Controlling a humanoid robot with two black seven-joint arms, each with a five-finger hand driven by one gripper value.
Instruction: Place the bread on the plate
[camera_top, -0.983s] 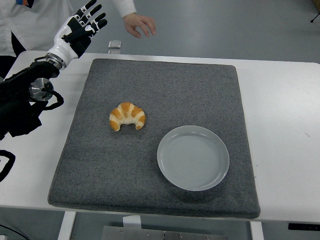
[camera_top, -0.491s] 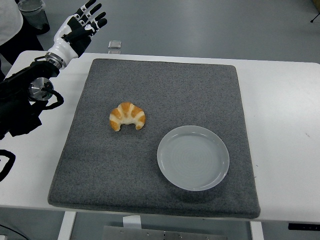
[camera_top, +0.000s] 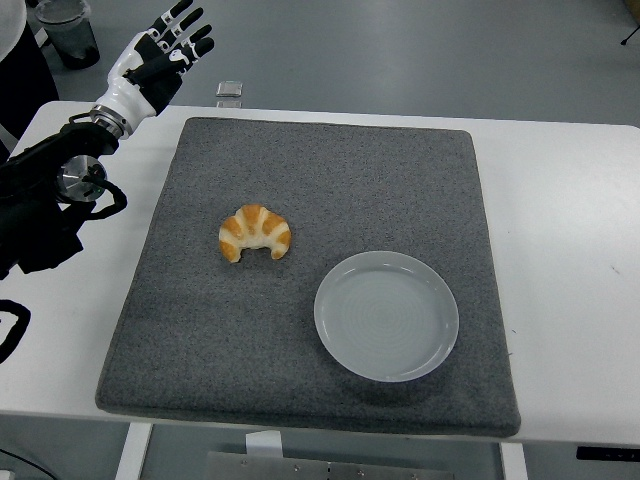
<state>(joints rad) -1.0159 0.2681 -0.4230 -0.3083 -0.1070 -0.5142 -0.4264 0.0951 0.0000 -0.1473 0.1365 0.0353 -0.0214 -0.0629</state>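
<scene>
Grey flooring lies beyond a white counter (camera_top: 580, 200) that carries a dark grey felt mat (camera_top: 330, 180), with a small clear object (camera_top: 229, 91) at the counter's far edge and a person's dark clothing (camera_top: 22, 70) at the top left corner. On the mat lies a croissant (camera_top: 255, 232), left of centre, with an empty pale grey plate (camera_top: 386, 315) near it at about 4 o'clock, the two not touching. At the counter's far left corner the left hand (camera_top: 160, 50) is raised with its fingers (camera_top: 190, 25) spread and holding nothing, and the croissant lies well apart from them at roughly 5 o'clock.
</scene>
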